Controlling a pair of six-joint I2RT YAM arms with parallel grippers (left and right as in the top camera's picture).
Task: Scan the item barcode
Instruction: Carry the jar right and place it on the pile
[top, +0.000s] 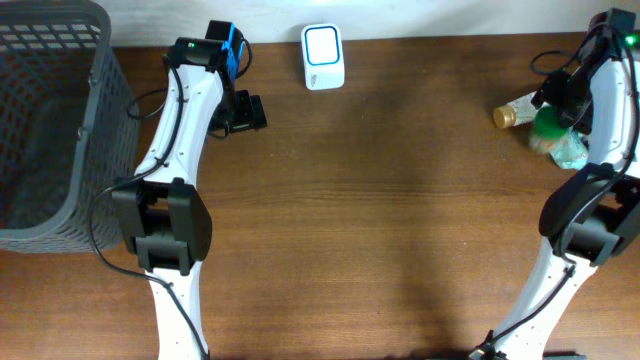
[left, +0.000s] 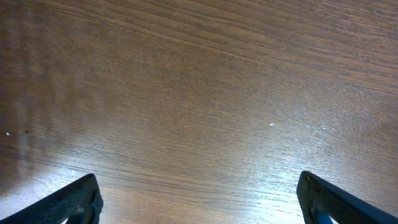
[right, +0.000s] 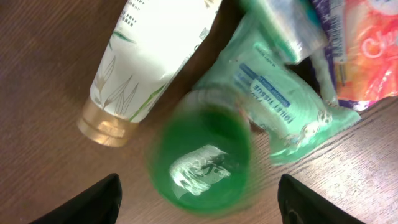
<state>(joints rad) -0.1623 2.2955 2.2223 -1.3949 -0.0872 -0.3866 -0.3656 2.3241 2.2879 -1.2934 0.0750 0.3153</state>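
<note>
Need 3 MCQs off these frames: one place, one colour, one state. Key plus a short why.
1. Where is the white device on the table?
A. far edge, near the middle
B. near edge
C. right edge, among the items

2. What colour is the cap of the tube?
A. red
B. gold
C. black

3. How is the left gripper?
A. shut on the tube
B. shut, empty
C. open over bare wood

Key: 1 A, the overhead view shows it at the top centre. 2 B, the right wrist view shows a gold cap. 3 C, its fingers stand wide apart with only wood between them.
</note>
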